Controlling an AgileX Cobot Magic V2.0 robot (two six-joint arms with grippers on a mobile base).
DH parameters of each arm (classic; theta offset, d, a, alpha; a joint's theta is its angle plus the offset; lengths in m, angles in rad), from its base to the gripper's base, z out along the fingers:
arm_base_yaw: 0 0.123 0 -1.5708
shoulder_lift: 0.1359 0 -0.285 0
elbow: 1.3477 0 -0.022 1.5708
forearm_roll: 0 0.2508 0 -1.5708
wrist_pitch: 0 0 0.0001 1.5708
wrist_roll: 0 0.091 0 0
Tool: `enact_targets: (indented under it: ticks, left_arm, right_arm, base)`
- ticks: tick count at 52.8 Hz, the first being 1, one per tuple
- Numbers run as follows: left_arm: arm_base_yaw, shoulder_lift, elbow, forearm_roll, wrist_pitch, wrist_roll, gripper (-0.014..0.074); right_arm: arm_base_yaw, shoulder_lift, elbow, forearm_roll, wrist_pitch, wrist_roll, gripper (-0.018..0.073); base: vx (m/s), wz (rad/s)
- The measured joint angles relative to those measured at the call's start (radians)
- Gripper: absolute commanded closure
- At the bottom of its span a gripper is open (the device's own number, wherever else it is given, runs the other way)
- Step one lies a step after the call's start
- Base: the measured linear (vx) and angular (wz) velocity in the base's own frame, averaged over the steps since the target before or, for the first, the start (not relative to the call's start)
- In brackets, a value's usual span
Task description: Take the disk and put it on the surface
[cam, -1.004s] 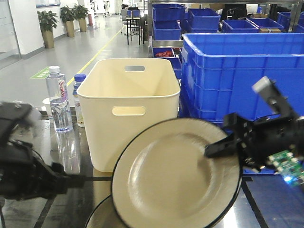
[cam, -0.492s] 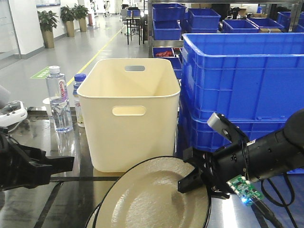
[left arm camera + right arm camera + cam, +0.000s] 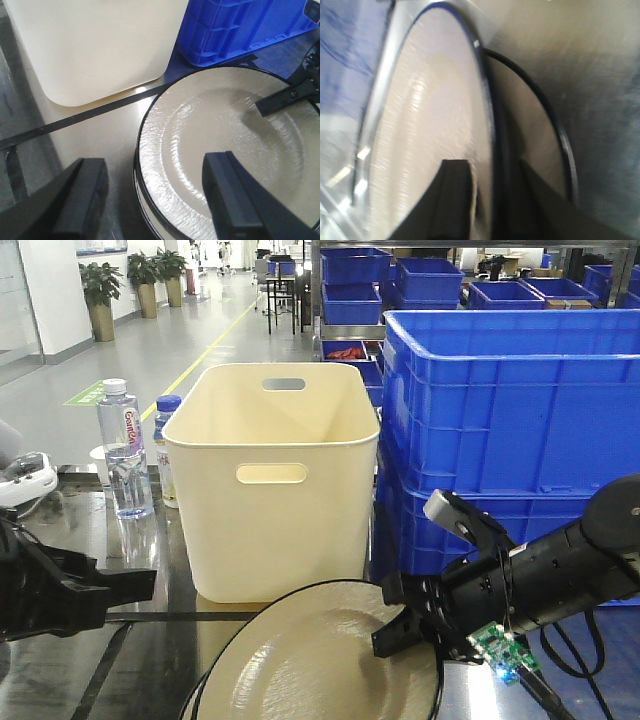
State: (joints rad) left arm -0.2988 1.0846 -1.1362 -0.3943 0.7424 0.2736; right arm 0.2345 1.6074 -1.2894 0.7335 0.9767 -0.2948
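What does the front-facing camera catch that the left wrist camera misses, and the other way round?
Only the front-facing view shows the water bottles, the upper blue crates and the right arm's body. Only the left wrist view shows the left gripper open and a second rim under the plate. Both show the cream plate held at its edge by the right gripper, the cream bin and the taped tabletop.
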Motion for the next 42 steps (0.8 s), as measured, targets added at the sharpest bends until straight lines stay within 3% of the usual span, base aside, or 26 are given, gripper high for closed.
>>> enact_targets:
  ticks: [10,24,42]
  left_arm:
    - [0.0,0.0,0.0,0.002,0.0,0.0,0.0083]
    - [0.0,0.0,0.0,0.002,0.0,0.0,0.0083]
    - [0.0,0.0,0.0,0.002,-0.002,0.0,0.0083]
  right_arm:
    - [0.0,-0.003,-0.003,-0.115,0.007,-0.051,0.0011]
    - [0.0,-0.089,-0.003,-0.335,0.004,-0.051,-0.0002]
    - [0.0,-0.195,-0.003,-0.353,-0.002,-0.048,-0.0002]
  base:
    - [0.0,0.0]
    - [0.0,0.0]
    - [0.0,0.0]
